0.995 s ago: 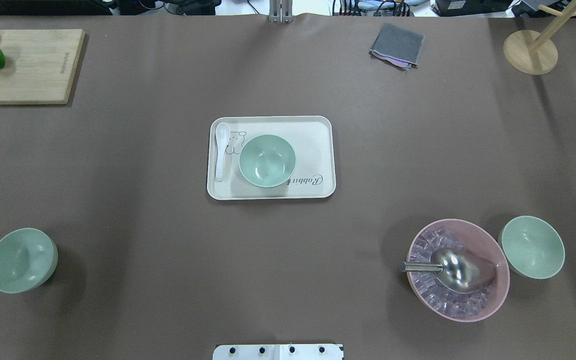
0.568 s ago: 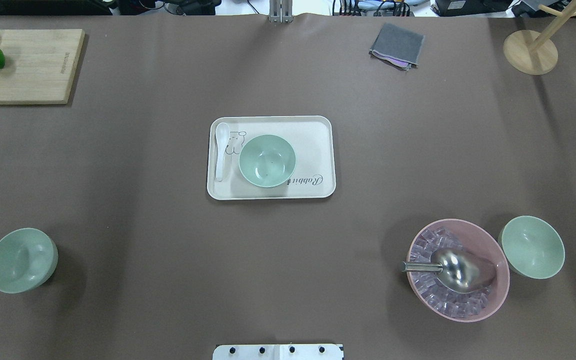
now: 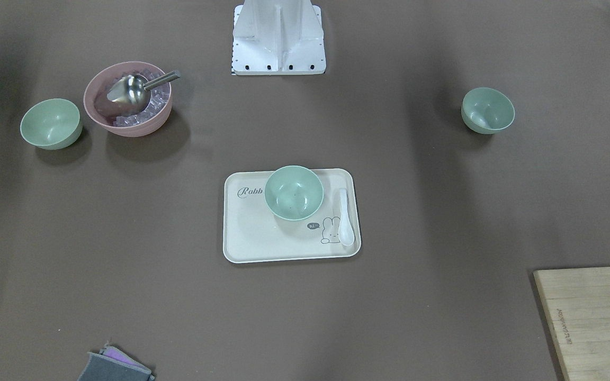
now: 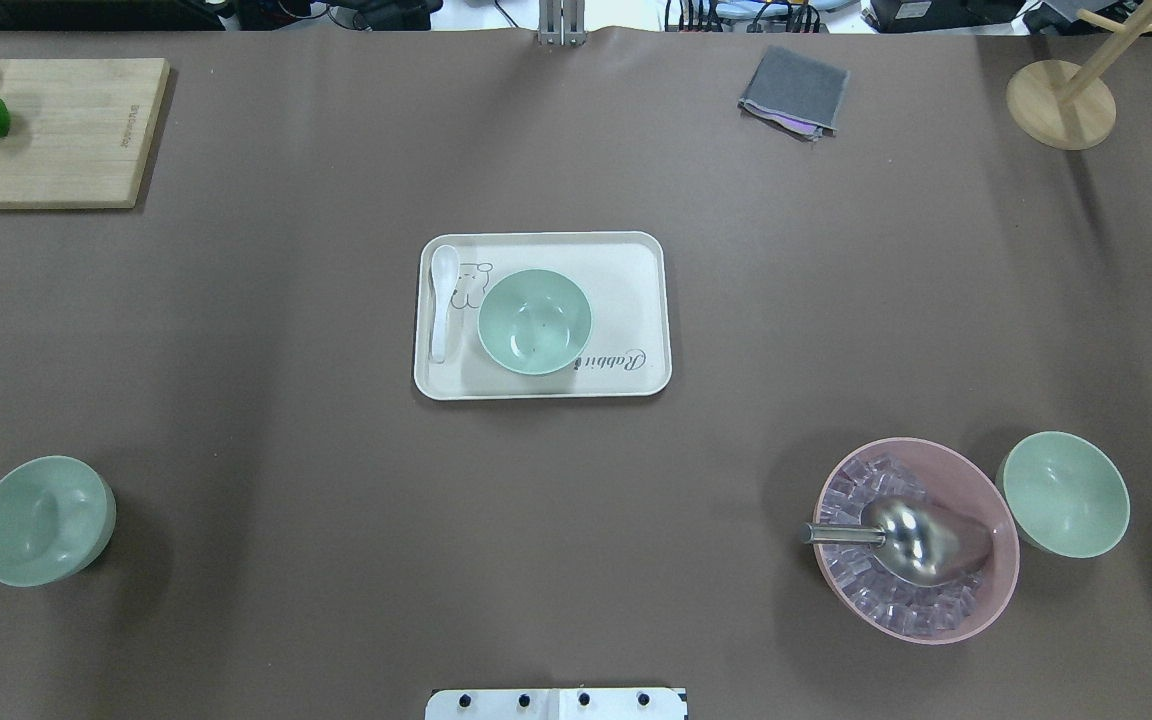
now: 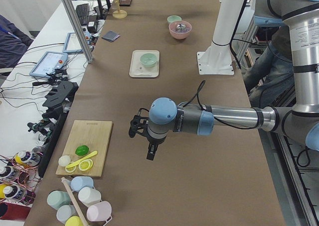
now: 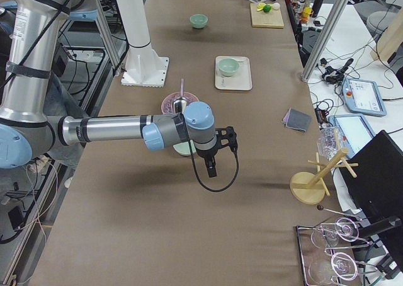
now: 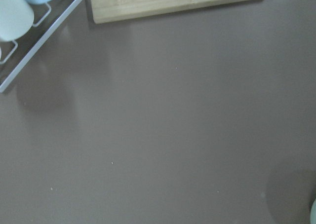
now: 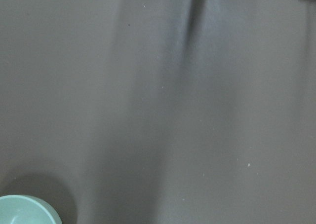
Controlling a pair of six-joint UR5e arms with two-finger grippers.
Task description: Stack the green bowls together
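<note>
The brown tabletop (image 4: 236,350) is carrying everything. The left arm (image 5: 219,119) is hanging its left jaws over bare tabletop, near the left-side green bowl (image 4: 41,520) but not over it. The right arm (image 6: 113,130) is holding the right jaws likewise near the right-side green bowl (image 4: 1066,493), which is sitting just beside the pink bowl (image 3: 135,126). The middle green bowl (image 4: 534,322) is sitting on the tray (image 4: 636,270), well apart from both. I cannot tell whether either pair is clenched.

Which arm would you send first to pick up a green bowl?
Probably left: the left bowl stands in the open, while the right bowl sits close beside the pink bowl.
</note>
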